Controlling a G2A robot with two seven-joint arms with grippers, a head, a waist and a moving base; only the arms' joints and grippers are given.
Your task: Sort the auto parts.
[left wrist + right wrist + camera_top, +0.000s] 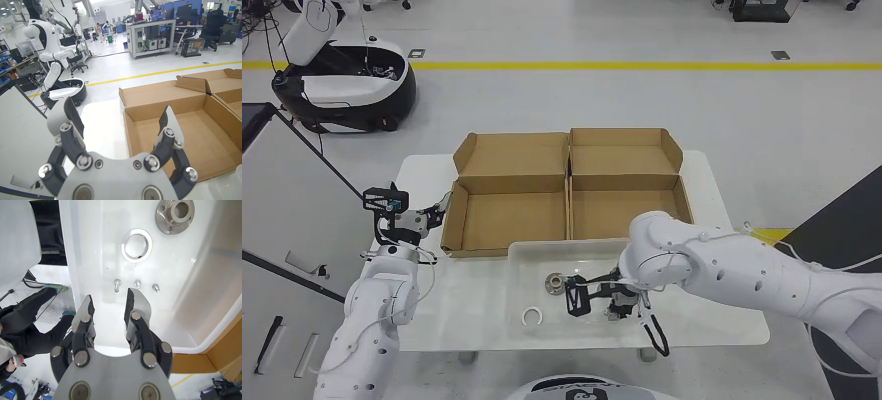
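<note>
Right wrist view: my right gripper (109,293) low in white bin (90,237), jaws spread, gripping nothing; three bolts (138,283) just ahead of jaws, untouched; ring (149,245), flange (166,220) farther ahead; my left gripper (117,104) spread, empty, at left edge of cardboard box (189,128).

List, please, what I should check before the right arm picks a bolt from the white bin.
1. The right gripper has its jaws open, holding nothing: ok.
2. The nearest bolt lies loose in the white bin, ahead of the jaws: ok.
3. The flanged hub and metal ring sit clear of that bolt: ok.
4. The left cardboard box and right cardboard box are open and empty: ok.
5. The left gripper, jaws open, is beside the left cardboard box, away from the bin: ok.
6. Which box takes bolts: cannot tell.
</note>
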